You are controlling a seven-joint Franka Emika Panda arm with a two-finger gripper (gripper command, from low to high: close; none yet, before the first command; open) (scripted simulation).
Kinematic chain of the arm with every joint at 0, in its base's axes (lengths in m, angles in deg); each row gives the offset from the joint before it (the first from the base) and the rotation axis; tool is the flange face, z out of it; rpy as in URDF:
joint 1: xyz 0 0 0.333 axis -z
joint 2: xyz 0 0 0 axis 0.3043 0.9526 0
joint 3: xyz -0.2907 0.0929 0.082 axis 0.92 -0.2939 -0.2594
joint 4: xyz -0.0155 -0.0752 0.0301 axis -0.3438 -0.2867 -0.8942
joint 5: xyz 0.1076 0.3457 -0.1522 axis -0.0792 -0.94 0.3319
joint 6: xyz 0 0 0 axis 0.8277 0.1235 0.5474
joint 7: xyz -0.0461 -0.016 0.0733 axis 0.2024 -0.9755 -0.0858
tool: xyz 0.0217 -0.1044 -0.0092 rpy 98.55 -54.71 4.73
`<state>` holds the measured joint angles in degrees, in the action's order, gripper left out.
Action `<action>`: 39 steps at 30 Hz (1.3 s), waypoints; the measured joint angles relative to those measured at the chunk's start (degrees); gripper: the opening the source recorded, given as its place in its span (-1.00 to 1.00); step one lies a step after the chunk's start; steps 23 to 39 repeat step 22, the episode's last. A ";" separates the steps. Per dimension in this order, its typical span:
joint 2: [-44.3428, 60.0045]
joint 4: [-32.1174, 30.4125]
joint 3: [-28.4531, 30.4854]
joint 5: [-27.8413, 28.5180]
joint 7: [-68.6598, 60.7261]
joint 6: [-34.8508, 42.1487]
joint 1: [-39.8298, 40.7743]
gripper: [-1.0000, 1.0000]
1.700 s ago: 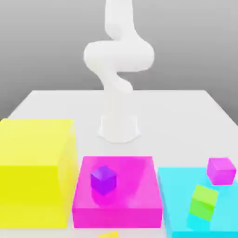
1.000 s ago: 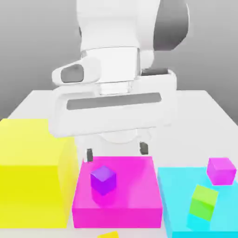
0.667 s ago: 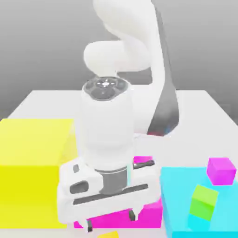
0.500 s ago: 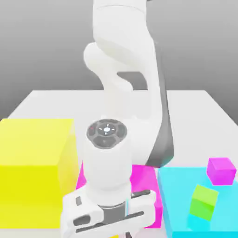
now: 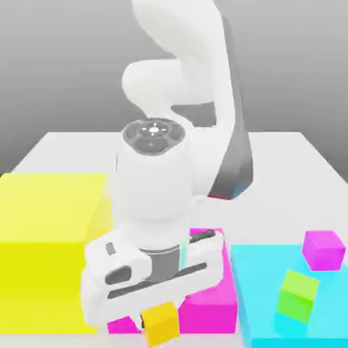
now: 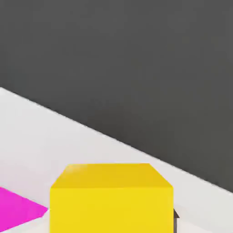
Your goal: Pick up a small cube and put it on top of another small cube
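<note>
**Small yellow-orange cube held off the bench**

The white robot arm [image 5: 183, 81] is bending down from the top centre of the exterior view toward the lower centre of the frame. Its gripper [image 5: 162, 325] is pointing downward and is closed on the small cube [image 5: 162, 323], which is sitting at the bottom edge of the frame, a little left of centre, just under the white hand body. The cube is glossy and yellow-orange, and it is showing in front of the big pink block [image 5: 211, 292], overlapping that block's front face in the picture.

In the hand view the small cube [image 6: 111, 198] is taking up the lower middle of the frame, with its top face and one side face showing. A dark fingertip [image 6: 175, 218] is peeking out beside the cube at the lower right. A corner of the pink block [image 6: 18, 209] is lying at the lower left, and the white bench [image 6: 45, 132] is running as a slanted band across the frame, with dark grey background above it.

In the exterior view the large yellow block [image 5: 47, 245] is standing at the left. The light blue block [image 5: 258, 299] is standing at the lower right, just beside the pink block. A small magenta cube [image 5: 323, 249] and a small green cube [image 5: 298, 295] are resting on the light blue block, the green one tilted. The bench [image 5: 292, 163] is stretching behind them.
</note>
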<state>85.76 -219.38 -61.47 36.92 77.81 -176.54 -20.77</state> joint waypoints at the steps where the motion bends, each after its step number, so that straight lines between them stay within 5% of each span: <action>1: -2.03 -1.22 -0.04 0.72 -2.55 0.74 0.30 -1.00; 13: -24.37 -16.36 2.72 3.07 -38.34 8.20 0.08 -1.00; 19: -18.69 -20.00 3.91 1.19 -44.32 -0.84 -1.08 -1.00; 20: -17.35 -20.32 3.99 1.09 -44.45 -2.53 -1.09 1.00; 39: -17.35 -20.32 3.99 1.09 -44.45 -2.53 -1.09 1.00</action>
